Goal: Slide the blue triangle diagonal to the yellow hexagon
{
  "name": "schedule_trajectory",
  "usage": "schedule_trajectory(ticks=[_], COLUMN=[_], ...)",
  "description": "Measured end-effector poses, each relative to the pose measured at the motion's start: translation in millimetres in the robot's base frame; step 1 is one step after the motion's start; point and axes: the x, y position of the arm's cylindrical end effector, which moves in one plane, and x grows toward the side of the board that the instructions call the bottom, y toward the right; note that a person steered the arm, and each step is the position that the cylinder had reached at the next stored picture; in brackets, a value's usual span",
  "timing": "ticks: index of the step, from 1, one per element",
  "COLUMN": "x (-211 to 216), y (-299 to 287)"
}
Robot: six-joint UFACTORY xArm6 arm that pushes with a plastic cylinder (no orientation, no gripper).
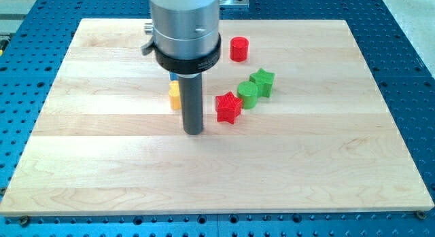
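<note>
Blue triangle barely in sight, rod planted beside the yellow block

The wooden bench [102, 162] is taken first: most of it is bare, with the blocks gathered toward the view's top. No pincer is fitted, so no open or closed state can be given; the arm ends in a dark rod, and my tip [194, 132] rests just below and to the right of the yellow block [175, 96], which is half hidden behind the rod. The red star [228, 107], green cylinder [248, 95] and green star [262, 82] form a touching chain to the right, with the red cylinder [238, 49] apart above. The blue triangle can barely be seen, and is mostly hidden behind the arm's body. It should be seen in full first, then approached from its far side, with short pushes aimed at a corner of the yellow block and the chain left undisturbed
</note>
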Motion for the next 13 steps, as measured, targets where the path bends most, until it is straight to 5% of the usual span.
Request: schedule_trajectory(ticks=[1, 3, 5, 9, 11, 13], x=[5.7, -71.4, -110.8, -120.4, -144.0, -150.3], y=[-25.7, -93.4, -79.7, -12.4, -26.4, 48.9])
